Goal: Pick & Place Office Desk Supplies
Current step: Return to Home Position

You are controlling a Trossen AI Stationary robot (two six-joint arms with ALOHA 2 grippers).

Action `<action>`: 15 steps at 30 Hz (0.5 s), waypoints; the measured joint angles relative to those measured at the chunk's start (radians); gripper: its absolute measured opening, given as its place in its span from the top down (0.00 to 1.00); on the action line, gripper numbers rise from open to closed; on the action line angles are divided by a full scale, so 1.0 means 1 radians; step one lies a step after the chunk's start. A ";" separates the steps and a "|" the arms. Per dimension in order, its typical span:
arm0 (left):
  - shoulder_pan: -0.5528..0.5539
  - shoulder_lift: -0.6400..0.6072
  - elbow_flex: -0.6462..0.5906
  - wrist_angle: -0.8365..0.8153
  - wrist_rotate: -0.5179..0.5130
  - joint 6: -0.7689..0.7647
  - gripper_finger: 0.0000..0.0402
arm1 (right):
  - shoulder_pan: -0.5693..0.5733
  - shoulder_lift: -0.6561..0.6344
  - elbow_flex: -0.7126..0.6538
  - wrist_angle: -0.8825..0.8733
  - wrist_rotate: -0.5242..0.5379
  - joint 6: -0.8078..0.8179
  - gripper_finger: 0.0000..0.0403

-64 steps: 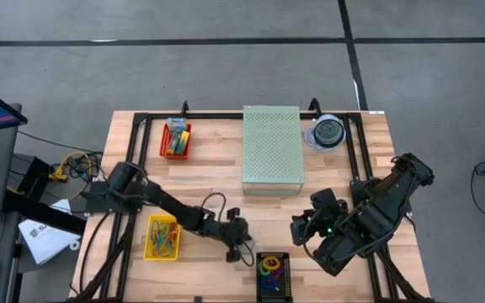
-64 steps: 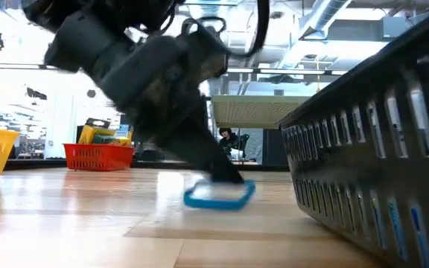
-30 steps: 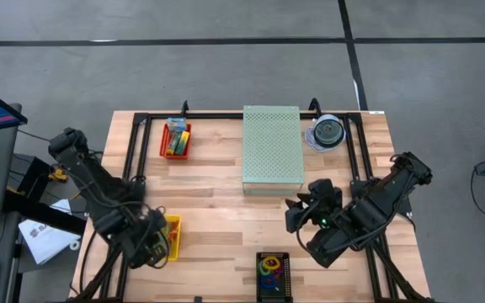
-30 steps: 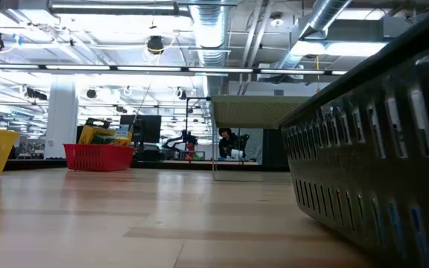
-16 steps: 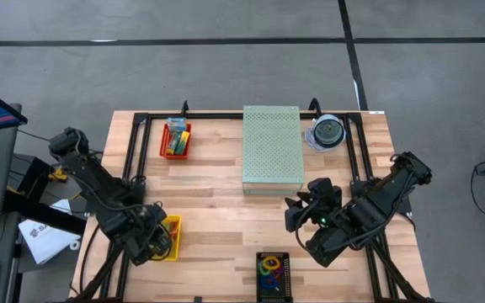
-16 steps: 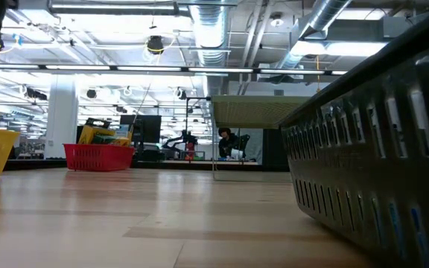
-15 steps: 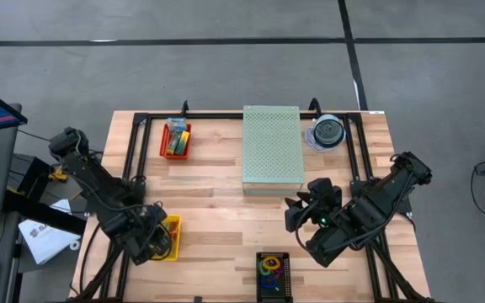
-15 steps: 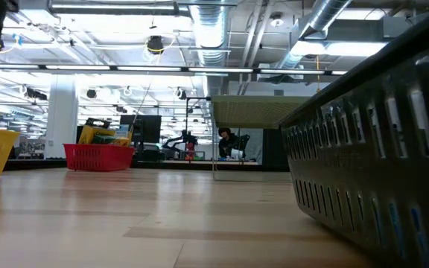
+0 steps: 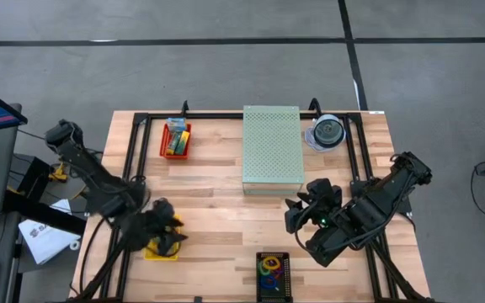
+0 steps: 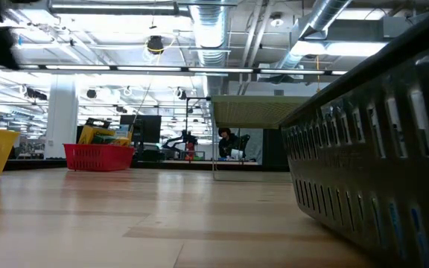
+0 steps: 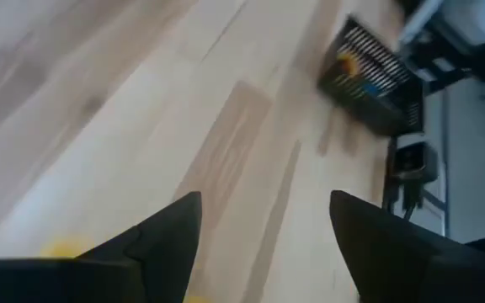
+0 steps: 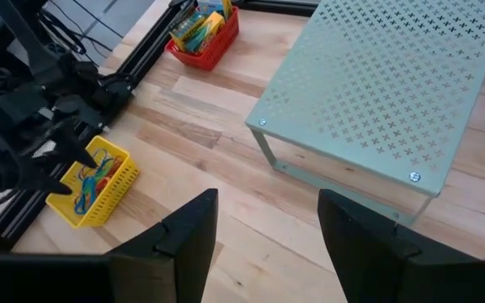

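Several rubber bands point(image 12: 91, 178) lie in the yellow bin point(image 12: 112, 195), a mixed tangle of blue, orange and green. Left end effector point(image 9: 165, 229) hangs directly above that bin, near the left edge of the tabletop point(image 9: 217, 194). The left wrist view shows its fingers spread with only wood between them: released, carrying nothing. Right end effector point(image 12: 268, 195) hovers over the right half of the tabletop, fingers likewise spread and empty.

Progress, judged: sorting is well along but not complete. Leftover bands point(image 9: 268, 268) sit in the black basket point(image 9: 259, 290) at the near edge, between the two end effectors and closer to the right one. Crayon boxes point(image 9: 173, 135) sit in the red bin point(image 9: 183, 152), on the far side, well beyond the left end effector. No loose band shows on open wood in any view. The step in hand reads as a return for the next band.

Clearance: a broad bare strip of wood lies between the two end effectors, and the low view shows nothing on it between yellow bin and basket. Pale green box point(image 9: 271, 149) stands ahead of the right end effector, apart from it, with the disc case point(image 9: 328, 132) beyond at the far corner. Height of the left end effector above the bin rim cannot be told from overhead. Black frame point(image 9: 217, 114) borders the tabletop, and the left arm's elbow juts past the left edge.
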 joint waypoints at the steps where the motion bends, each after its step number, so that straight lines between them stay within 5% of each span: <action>1: 0.043 -0.004 -0.023 0.075 0.023 0.087 0.37 | 0.000 0.000 0.000 0.000 0.000 -0.003 0.50; 7: 0.450 0.005 -0.154 0.545 0.370 0.548 0.43 | -0.002 0.000 0.000 0.001 0.000 -0.018 0.50; 11: 0.689 -0.064 -0.164 0.621 0.503 0.764 0.46 | -0.002 0.000 0.000 0.004 -0.001 -0.007 0.50; 15: 0.779 -0.226 -0.224 0.599 0.556 0.827 0.48 | -0.003 0.000 0.000 0.014 -0.001 0.020 0.50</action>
